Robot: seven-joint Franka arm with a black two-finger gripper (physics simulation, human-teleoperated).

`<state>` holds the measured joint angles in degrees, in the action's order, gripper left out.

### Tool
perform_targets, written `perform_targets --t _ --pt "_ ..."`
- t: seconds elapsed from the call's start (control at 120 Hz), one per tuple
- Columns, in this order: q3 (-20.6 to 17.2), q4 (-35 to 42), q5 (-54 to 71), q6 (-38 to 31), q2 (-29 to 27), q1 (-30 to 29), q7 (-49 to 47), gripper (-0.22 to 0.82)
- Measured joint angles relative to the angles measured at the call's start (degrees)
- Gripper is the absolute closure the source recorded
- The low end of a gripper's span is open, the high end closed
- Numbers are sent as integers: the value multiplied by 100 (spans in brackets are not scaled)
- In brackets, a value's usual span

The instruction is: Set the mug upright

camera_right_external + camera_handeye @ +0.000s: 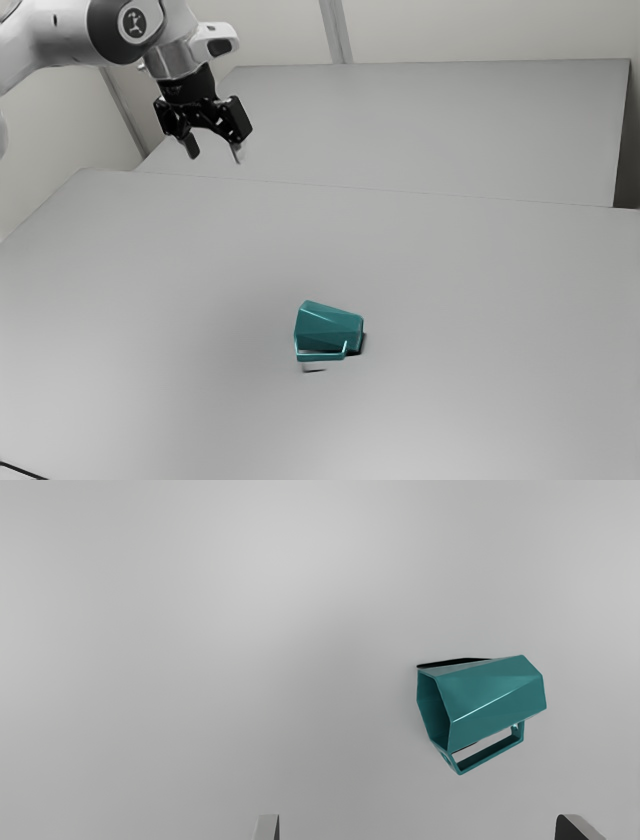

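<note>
Fingertips (pixel 268 829) of the pincer (pixel 215 155), nearest the camera in the wrist view, are set wide apart. Wrist view detail: the teal mug (pixel 495 700) lies on its side on the table (pixel 480 300), with its open mouth and inner wall (pixel 432 712) exposed and its looped handle (pixel 490 755) projecting from one flank. Exterior view detail: the arm (pixel 60 38) enters from the upper left and carries the pincer above the table, well apart from the mug and toward the exterior view's left of it.
</note>
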<state>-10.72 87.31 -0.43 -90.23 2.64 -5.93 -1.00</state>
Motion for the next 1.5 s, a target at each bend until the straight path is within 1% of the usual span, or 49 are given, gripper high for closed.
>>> perform_targets --t 0.292,0.458,0.567,0.65,0.75,0.825,0.942,1.125,1.225,1.5 --pt "-4 86 0 29 -29 -76 -26 0" --pt "-9 351 -184 -14 -145 -121 -34 0" --pt "-11 1029 -412 -252 -602 -197 -35 0" --pt "-3 1523 -743 -454 -797 -197 -38 0" --pt "6 2159 -1327 -697 -1037 -353 -40 0" --pt "19 2607 -1686 -857 -1167 -408 -21 0" --pt "33 3299 -2304 -1172 -1221 -528 183 0" --pt "35 4037 -3429 -1676 -1124 -774 982 0" --pt "35 4329 -4011 -1926 -971 -816 1501 0" --pt "0 4488 -5240 -2480 -177 -774 2920 0"
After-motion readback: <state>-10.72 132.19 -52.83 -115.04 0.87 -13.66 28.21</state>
